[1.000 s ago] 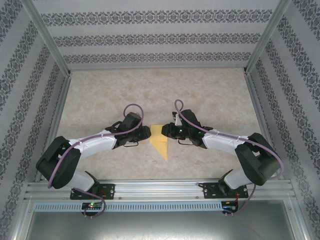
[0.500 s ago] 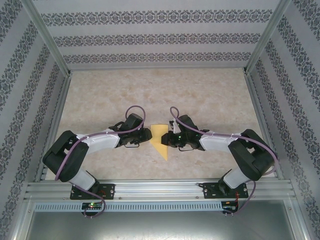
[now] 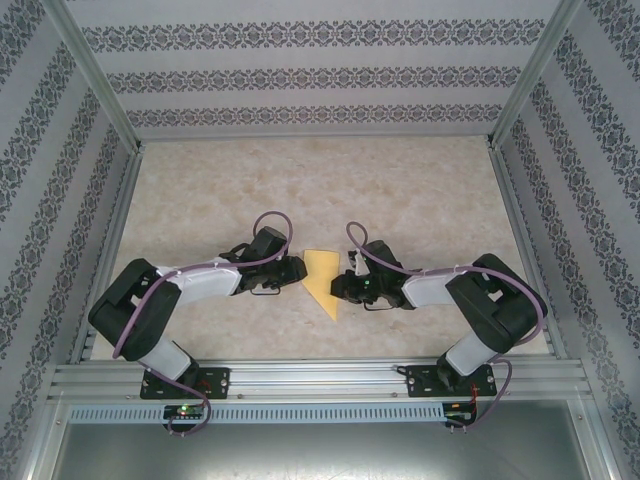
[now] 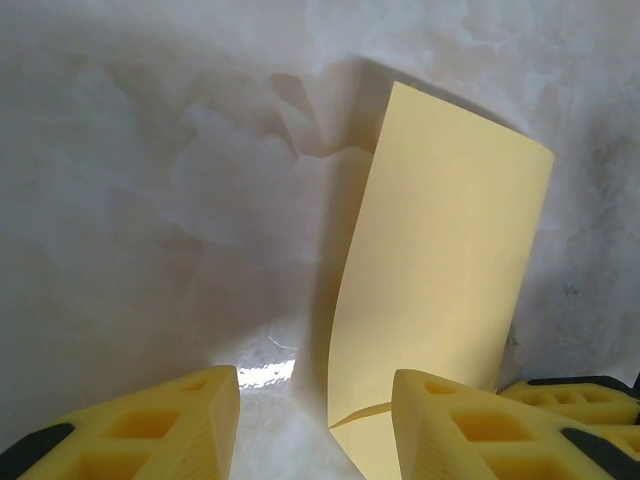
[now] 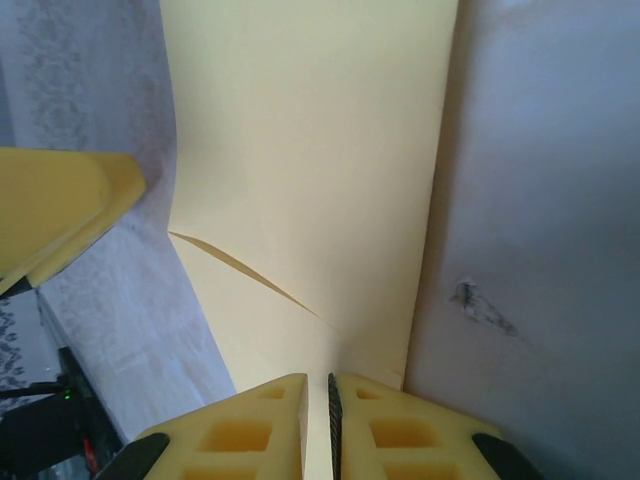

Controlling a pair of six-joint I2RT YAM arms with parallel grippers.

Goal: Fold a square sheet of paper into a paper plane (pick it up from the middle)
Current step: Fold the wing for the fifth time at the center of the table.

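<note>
The yellow sheet of paper [image 3: 321, 274] lies on the table between the two grippers, folded, with a point toward the near edge. My right gripper [image 3: 340, 286] is shut on its edge; in the right wrist view the paper [image 5: 310, 150] runs up from the pinched jaws of the right gripper [image 5: 320, 420], with a diagonal fold line across it. My left gripper [image 3: 299, 268] is open. In the left wrist view the paper [image 4: 440, 260] lies on the tabletop, its lower corner between the left gripper's [image 4: 315, 430] jaws, close to the right-hand finger [image 4: 460, 430].
The marbled tabletop [image 3: 420, 200] stretches behind the grippers. Patterned walls and metal frame posts [image 3: 100, 90] close in the sides and back. A metal rail [image 3: 320, 380] runs along the near edge by the arm bases.
The right gripper has drawn toward the near edge, its elbow folding in. The left arm has tucked in and its jaws have opened slightly.
</note>
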